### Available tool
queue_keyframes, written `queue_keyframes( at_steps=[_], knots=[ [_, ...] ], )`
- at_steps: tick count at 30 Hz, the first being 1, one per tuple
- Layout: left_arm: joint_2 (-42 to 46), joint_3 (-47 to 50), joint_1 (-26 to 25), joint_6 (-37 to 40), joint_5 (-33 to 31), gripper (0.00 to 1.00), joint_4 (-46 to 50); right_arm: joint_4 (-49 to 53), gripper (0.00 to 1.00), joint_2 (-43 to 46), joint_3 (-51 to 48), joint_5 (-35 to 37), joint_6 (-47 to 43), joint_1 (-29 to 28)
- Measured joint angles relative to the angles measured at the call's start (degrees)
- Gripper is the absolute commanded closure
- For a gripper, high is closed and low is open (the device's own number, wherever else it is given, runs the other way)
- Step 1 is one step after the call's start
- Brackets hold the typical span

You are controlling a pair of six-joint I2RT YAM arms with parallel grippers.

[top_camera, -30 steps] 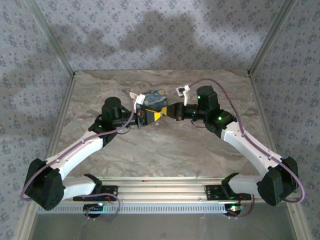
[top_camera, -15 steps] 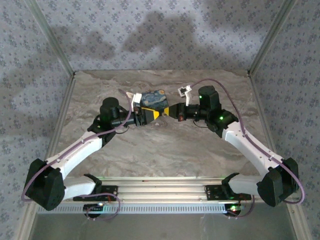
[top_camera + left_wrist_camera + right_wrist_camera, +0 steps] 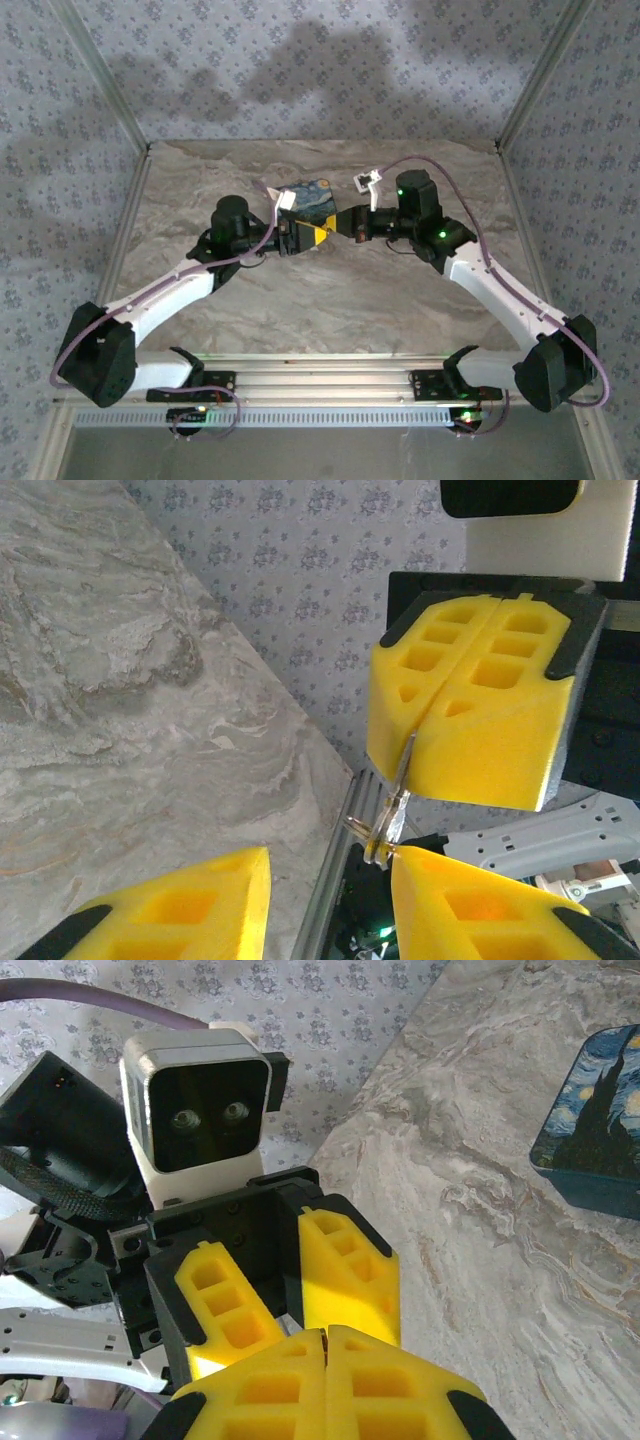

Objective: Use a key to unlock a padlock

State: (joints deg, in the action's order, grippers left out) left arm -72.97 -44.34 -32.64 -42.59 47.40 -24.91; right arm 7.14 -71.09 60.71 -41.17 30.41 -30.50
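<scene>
Where your right gripper (image 3: 420, 730) pinches its pads together, you have the key (image 3: 398, 790) clamped in the seam, long axis pointing out at the left gripper (image 3: 330, 868), ringed end leading. Left fingers (image 3: 170, 910) stand apart, ring just beside one pad. The blue box (image 3: 305, 197) sits close behind.

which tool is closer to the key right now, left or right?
Right. The right tool is shut on the key, pinching it between both fingers. The left tool is open, facing it, with one finger beside the key's ring end.
</scene>
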Motion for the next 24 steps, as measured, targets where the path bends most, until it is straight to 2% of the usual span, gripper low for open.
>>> queue_keyframes(
  at_steps=[2,6,9,13,14,18,19,21,24],
  knots=[
    [0.0,0.0,0.0,-0.2,0.2,0.67,-0.8,0.0,1.00,0.0,0.0,-0.2,0.0,0.0],
    [0.0,0.0,0.0,-0.5,1.1,0.89,-1.9,0.0,1.00,-0.2,0.0,-0.2,0.0,-0.1],
    [0.0,0.0,0.0,-0.6,1.7,1.00,-2.2,-0.1,1.00,-0.3,0.0,-0.2,0.0,-0.1],
    [0.1,0.0,0.0,-1.0,2.1,1.00,-2.2,-0.4,1.00,-0.3,0.0,-0.2,0.0,-0.1],
    [0.1,0.0,0.0,-1.0,2.1,1.00,-2.2,-0.4,0.97,-0.3,0.0,-0.2,0.0,-0.1],
    [0.6,0.0,0.0,-0.8,1.6,1.00,-2.1,-0.5,0.70,-0.3,0.0,0.0,0.1,-0.2],
    [0.9,0.0,0.0,-0.7,1.4,1.00,-2.1,-0.5,0.67,-0.3,0.0,0.2,0.3,-0.2],
    [1.5,0.0,0.1,-0.5,1.0,1.00,-2.1,-0.5,0.62,-0.1,0.1,0.6,1.1,0.0],
    [2.1,0.0,0.4,-0.4,0.7,1.00,-2.1,-0.9,0.60,0.6,0.0,1.0,2.4,1.0]
  ],
)
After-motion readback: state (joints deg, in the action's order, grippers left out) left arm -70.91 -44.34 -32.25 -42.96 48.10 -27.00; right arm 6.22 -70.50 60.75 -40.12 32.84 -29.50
